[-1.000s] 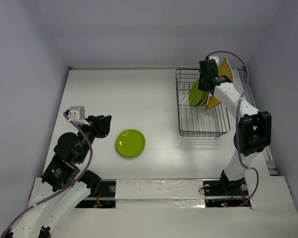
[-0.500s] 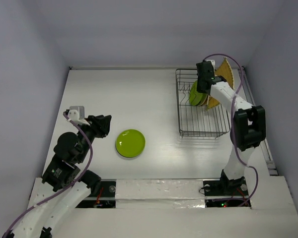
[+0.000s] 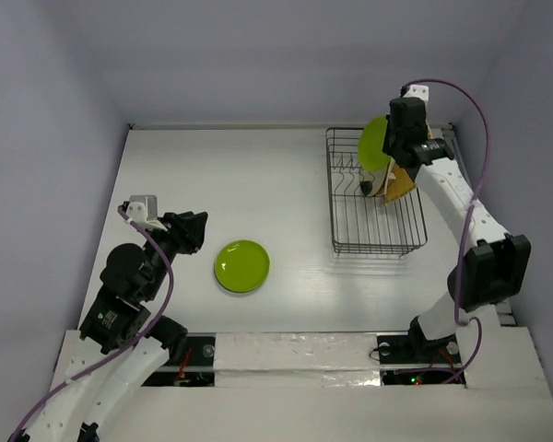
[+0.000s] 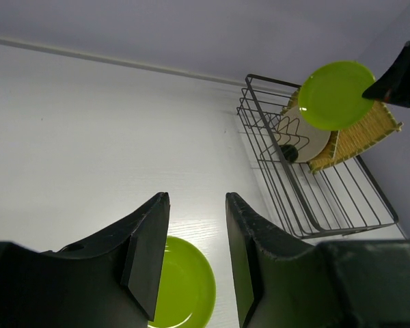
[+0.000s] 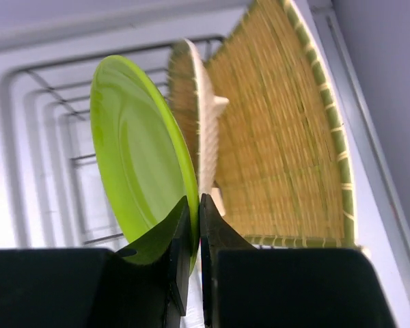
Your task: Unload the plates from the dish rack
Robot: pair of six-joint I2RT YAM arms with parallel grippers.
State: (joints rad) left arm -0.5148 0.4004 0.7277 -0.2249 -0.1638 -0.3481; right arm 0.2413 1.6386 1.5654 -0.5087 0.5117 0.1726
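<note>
My right gripper is shut on the rim of a lime-green plate and holds it upright above the grey wire dish rack. A cream plate with a dark mark and woven straw-yellow tray plates still stand in the rack. A second lime-green plate lies flat on the table. My left gripper is open and empty, just left of that plate.
White table with grey walls on three sides. The rack stands at the back right, close to the right wall. The right arm's purple cable loops above the rack.
My right gripper has lifted the lime-green plate up out of the rack, and the right arm has swung outward. The left arm has not moved.
</note>
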